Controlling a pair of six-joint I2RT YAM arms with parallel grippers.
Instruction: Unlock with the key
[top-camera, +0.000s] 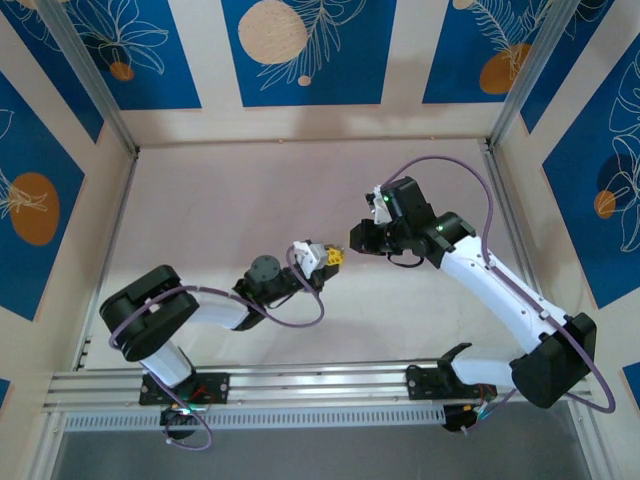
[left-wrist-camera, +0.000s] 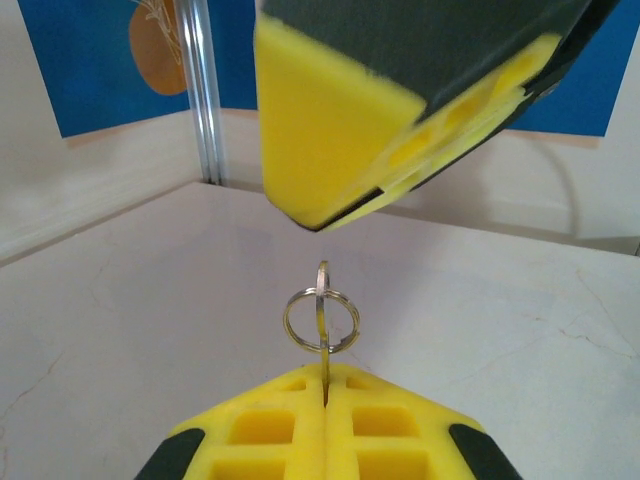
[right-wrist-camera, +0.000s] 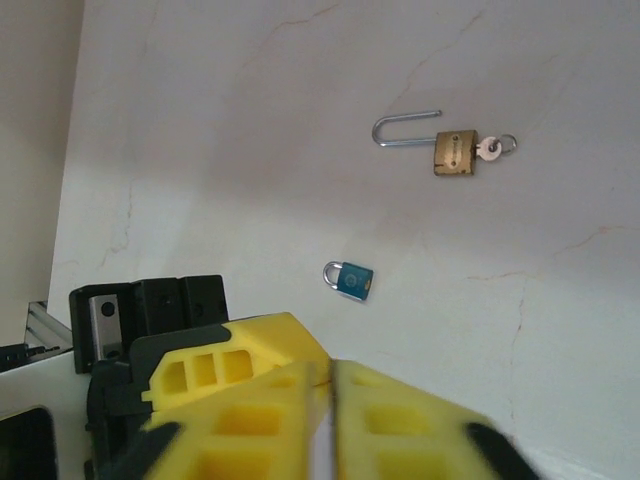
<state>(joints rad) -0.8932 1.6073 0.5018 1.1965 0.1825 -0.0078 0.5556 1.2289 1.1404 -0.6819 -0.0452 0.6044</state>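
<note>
My left gripper (left-wrist-camera: 325, 385) is shut on the key (left-wrist-camera: 323, 352), a thin metal blade seen edge-on. Its round split ring (left-wrist-camera: 320, 320) sticks out past the yellow fingertips. In the top view the left gripper (top-camera: 325, 258) hangs over the middle of the table, tip to tip with my right gripper (top-camera: 358, 240). A yellow finger of the right gripper (left-wrist-camera: 330, 130) hangs just above the ring, apart from it. In the right wrist view my right gripper (right-wrist-camera: 332, 370) shows a narrow slit between its fingers and nothing in it. The left gripper's yellow finger (right-wrist-camera: 240, 355) sits just left of it.
On the pale table lies a small blue padlock (right-wrist-camera: 350, 281) with its shackle shut. Farther off lies a brass padlock (right-wrist-camera: 455, 152) with its long shackle swung out and a ringed key (right-wrist-camera: 492, 148) in its base. Metal posts and blue patterned walls bound the table.
</note>
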